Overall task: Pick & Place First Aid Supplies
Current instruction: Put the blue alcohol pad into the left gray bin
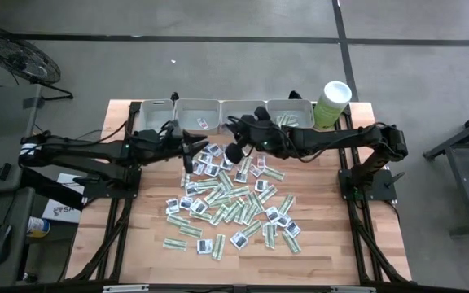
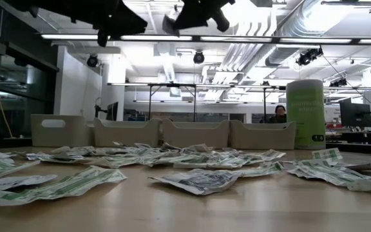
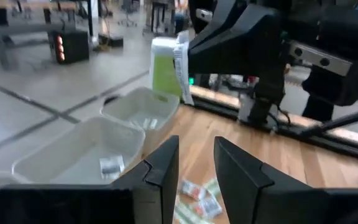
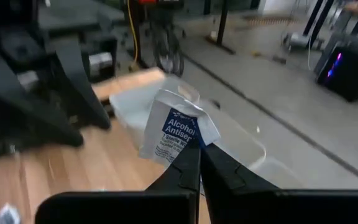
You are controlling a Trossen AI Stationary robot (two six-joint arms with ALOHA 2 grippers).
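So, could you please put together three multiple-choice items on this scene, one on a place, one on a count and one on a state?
1. Where does the green tub stand?
A. At the right end of the tray row
B. Among the sachets
C. On the floor

2. How many grey trays line the table's far edge?
A. Two
B. Four
C. Six

3. What is the right gripper doing?
A. Hanging open
B. Pinching a white sachet
C. Gripping a tray

Answers: 1 A, the high view shows it beside the rightmost tray. 2 B, four trays sit side by side. 3 B, its fingers are shut on the sachet's edge.
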